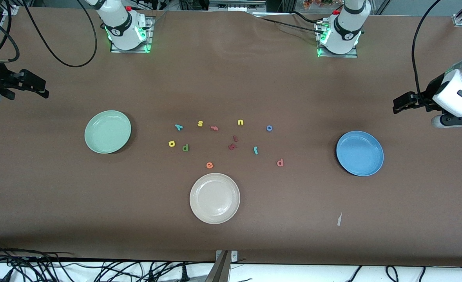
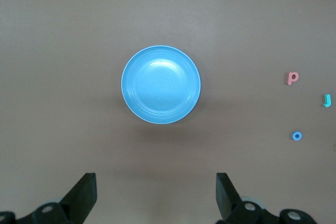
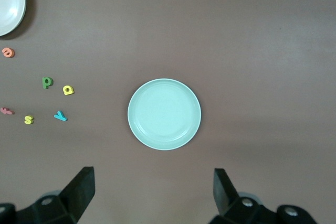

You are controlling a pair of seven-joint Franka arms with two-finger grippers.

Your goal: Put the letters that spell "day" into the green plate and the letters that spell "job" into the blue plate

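Note:
The mint-green plate (image 1: 107,131) (image 3: 164,114) lies toward the right arm's end and holds nothing. The blue plate (image 1: 359,153) (image 2: 160,84), toward the left arm's end, is bare too. Between them the letters lie scattered: dark green "d" (image 1: 185,147) (image 3: 47,82), yellow "a" (image 1: 171,143) (image 3: 67,89), teal "y" (image 1: 179,127) (image 3: 60,116), teal "j" (image 1: 256,150) (image 2: 327,100), blue "o" (image 1: 269,128) (image 2: 297,136), salmon "b" (image 1: 280,162) (image 2: 292,78). My left gripper (image 1: 401,105) (image 2: 156,192) hangs open over bare table beside the blue plate. My right gripper (image 1: 35,86) (image 3: 154,190) hangs open beside the green plate.
A cream-white plate (image 1: 214,198) lies nearest the front camera. Among the letters are a yellow "s" (image 1: 200,123), yellow "u" (image 1: 240,122), salmon "f" (image 1: 214,127), orange "e" (image 1: 209,165) and two dark red pieces (image 1: 233,143). A white scrap (image 1: 339,219) lies near the blue plate.

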